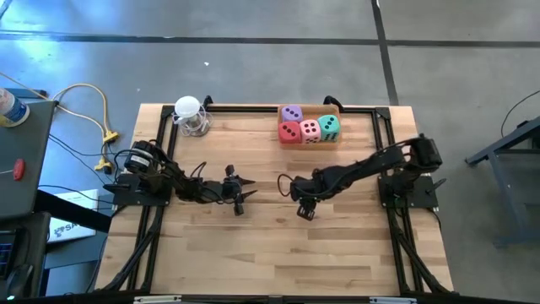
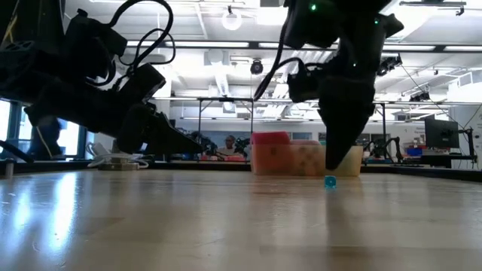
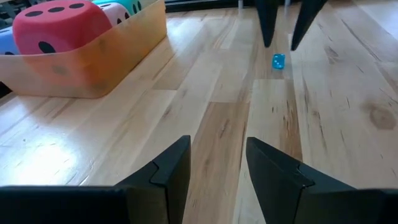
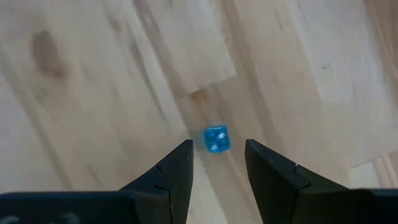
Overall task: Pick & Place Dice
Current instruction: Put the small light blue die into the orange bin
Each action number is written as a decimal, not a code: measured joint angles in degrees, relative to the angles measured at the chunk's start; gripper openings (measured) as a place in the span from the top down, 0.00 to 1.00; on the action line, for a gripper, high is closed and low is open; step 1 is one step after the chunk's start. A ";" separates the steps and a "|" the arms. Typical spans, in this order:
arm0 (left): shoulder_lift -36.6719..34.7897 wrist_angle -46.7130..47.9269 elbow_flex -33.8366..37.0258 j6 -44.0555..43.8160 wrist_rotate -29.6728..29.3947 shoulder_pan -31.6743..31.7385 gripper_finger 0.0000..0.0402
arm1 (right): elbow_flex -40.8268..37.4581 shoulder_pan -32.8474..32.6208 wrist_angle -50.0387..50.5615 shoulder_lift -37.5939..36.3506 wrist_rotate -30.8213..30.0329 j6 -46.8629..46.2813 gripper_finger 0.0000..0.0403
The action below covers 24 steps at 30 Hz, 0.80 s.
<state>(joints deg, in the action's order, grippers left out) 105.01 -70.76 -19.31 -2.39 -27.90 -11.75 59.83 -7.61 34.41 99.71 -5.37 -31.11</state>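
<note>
Four dice [image 1: 309,127] we see packed in tan tray [image 1: 334,139] at surface [image 1: 253,245] rear. Small blue die [image 4: 216,139] lies flat beneath right claw [image 4: 216,163], released; left claw [image 3: 217,163] released, w/ nothing held.

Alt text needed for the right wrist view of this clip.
A small blue die lies on the light wooden table, just beyond the right gripper. The gripper's two dark fingers stand apart, open, and are not touching the die.
</note>
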 joint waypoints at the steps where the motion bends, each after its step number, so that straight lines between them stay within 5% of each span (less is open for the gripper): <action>1: 0.00 0.00 0.00 0.00 -0.01 0.00 0.63 | 0.00 0.21 0.05 0.15 -0.04 0.13 0.66; 14: 0.00 0.05 0.00 0.36 -0.02 0.00 0.63 | 0.00 1.11 -1.51 0.21 1.40 0.95 0.66; 24: 0.00 0.04 0.00 0.20 -0.02 0.00 0.63 | 0.00 0.36 -2.14 0.21 0.94 0.89 0.54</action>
<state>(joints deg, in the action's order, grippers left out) 105.01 -70.72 -19.31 -2.20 -27.92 -11.75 59.83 -7.24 32.27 99.92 -4.43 -30.22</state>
